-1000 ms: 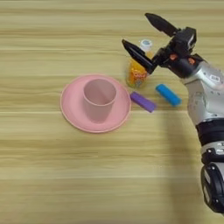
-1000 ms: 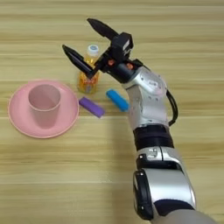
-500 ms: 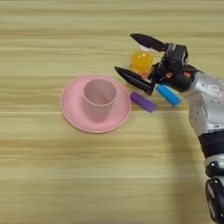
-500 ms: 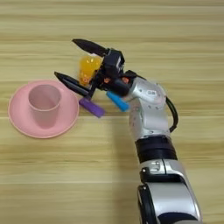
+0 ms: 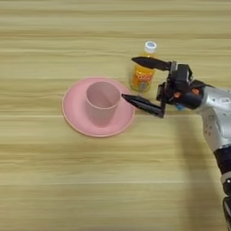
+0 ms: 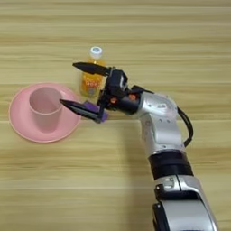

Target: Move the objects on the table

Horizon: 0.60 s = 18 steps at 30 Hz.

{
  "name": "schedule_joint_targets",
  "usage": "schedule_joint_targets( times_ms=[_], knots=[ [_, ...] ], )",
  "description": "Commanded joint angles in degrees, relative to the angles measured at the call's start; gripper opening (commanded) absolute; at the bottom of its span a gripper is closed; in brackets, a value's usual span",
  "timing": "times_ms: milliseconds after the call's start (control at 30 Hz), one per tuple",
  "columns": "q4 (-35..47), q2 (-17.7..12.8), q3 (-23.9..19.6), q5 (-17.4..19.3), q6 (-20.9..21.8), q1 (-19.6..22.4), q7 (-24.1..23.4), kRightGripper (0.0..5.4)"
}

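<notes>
A small orange-juice bottle (image 5: 142, 76) with a white cap (image 5: 150, 46) stands upright on the wooden table (image 5: 90, 180), just right of a pink plate. My right gripper (image 5: 128, 77) is open wide and points left. Its upper finger crosses in front of the bottle's neck. The lower finger reaches to the plate's right rim. A purple bar (image 6: 91, 107) lies under that lower finger and only parts of it show. The blue bar is hidden behind the gripper's body.
A pink plate (image 5: 72, 113) lies left of centre and a pink cup (image 5: 102, 102) stands upright on it. My silver forearm (image 6: 158, 122) comes up from the bottom right.
My gripper has swung left and lower, from over the bottle's right side to over the purple bar and the plate's rim. It has stayed open. Bottle, plate and cup have not moved.
</notes>
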<state>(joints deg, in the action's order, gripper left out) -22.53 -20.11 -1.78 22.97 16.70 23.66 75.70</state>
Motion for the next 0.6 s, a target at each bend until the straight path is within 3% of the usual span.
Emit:
schedule_joint_targets(
  times_ms=[33,600],
  knots=[
    [0.68,-2.48,-0.63,-1.04,0.11,2.13,-1.46,5.36],
    [-7.77,-2.14,0.73,-5.80,2.37,2.36,-1.71,5.36]
  ],
)
